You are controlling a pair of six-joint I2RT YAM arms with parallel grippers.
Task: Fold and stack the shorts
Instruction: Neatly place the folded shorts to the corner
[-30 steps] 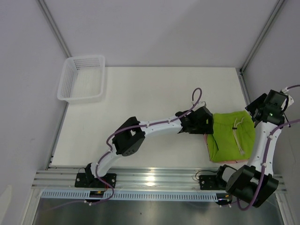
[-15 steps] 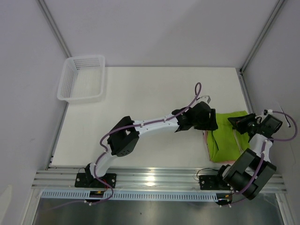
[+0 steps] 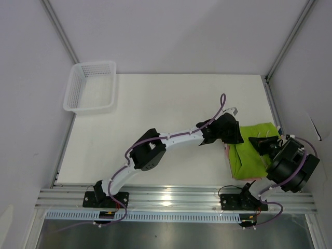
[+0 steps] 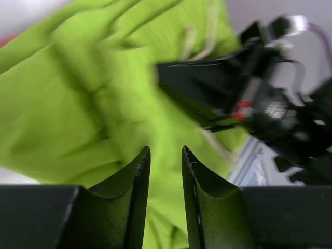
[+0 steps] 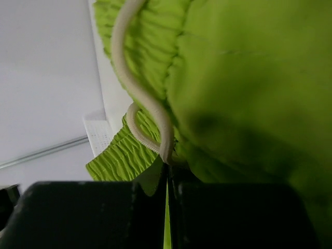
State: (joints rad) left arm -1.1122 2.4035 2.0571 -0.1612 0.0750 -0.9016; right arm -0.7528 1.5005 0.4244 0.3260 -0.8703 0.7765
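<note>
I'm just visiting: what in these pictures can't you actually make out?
Pink shorts: top view, almost all hidden under the green shorts; only edge slivers show.
Left gripper: left wrist view is blurred; whether cloth sits between its fingers is unclear.
Right gripper: right wrist view, shut, but whether it pinches cloth or drawstring is hidden by its own fingers.

The top camera hangs high above and behind the arm bases (image 3: 106,198), looking down on the whole table (image 3: 155,104). Each wrist camera sits just behind its own claw, pressed close to the green shorts (image 3: 244,163). The camera behind the left claw (image 4: 165,151) faces the right claw (image 4: 171,80) just ahead. All three views share the shorts.
</note>
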